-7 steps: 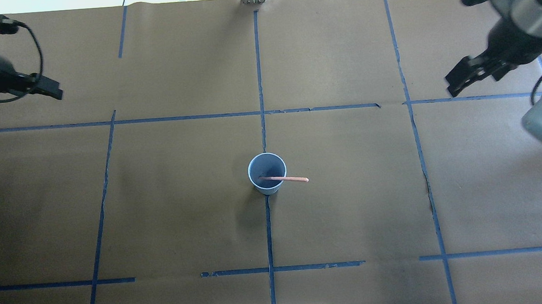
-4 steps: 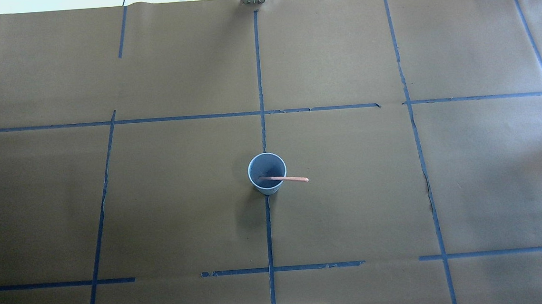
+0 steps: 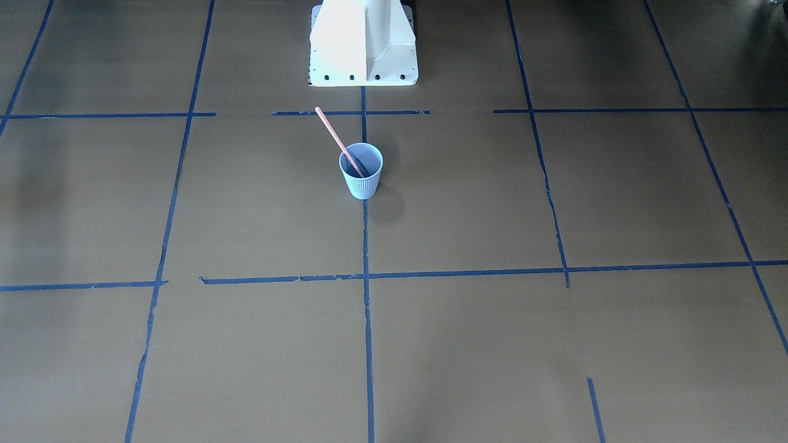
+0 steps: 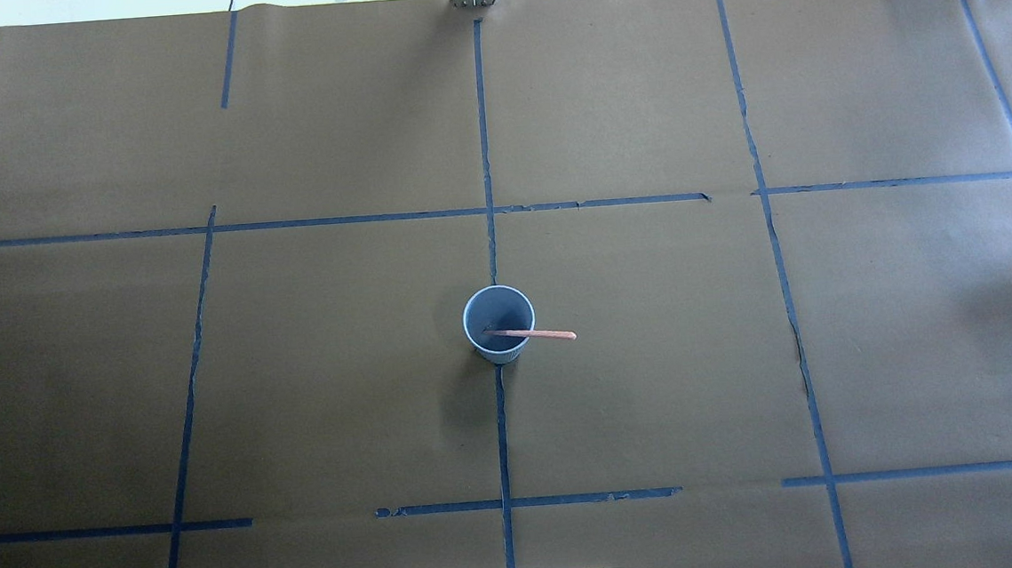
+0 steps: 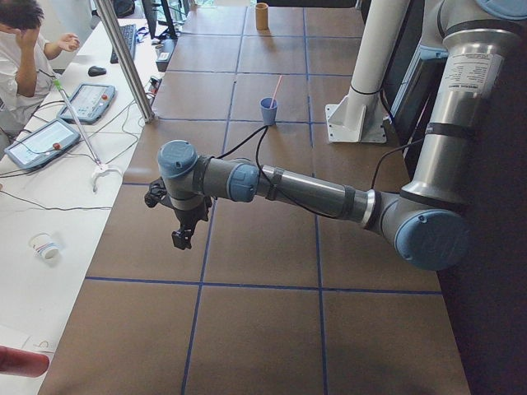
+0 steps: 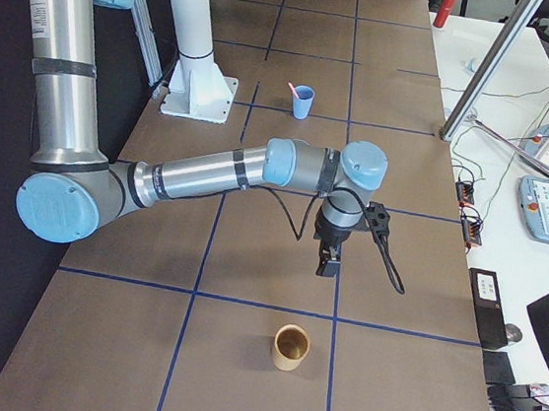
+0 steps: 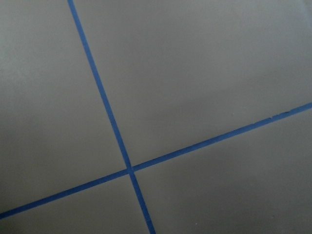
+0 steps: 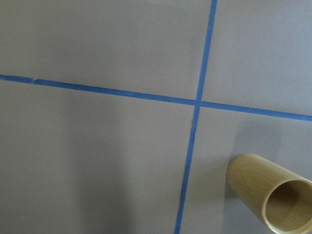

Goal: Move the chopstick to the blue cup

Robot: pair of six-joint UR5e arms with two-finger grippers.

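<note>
The pale blue ribbed cup (image 4: pixel 497 311) stands upright at the table's centre, on a blue tape line. The pinkish-orange chopstick (image 4: pixel 545 335) rests inside it, leaning over the rim toward the robot's right. The front-facing view shows the same cup (image 3: pixel 362 178) and chopstick (image 3: pixel 332 134). Neither gripper appears in the overhead or front-facing views. In the exterior left view my left gripper (image 5: pixel 179 239) hangs over the table's left end, far from the cup (image 5: pixel 268 111). In the exterior right view my right gripper (image 6: pixel 327 264) hangs over the right end. I cannot tell whether either is open or shut.
A bamboo cup (image 6: pixel 290 347) stands near the table's right end, just beyond my right gripper, and shows in the right wrist view (image 8: pixel 265 192). The robot's white base (image 3: pixel 363 43) sits behind the blue cup. A person (image 5: pixel 20 49) is at the side bench.
Both arms have swung outward from the upper corners and left the overhead view. The cup and the chopstick have not moved.
</note>
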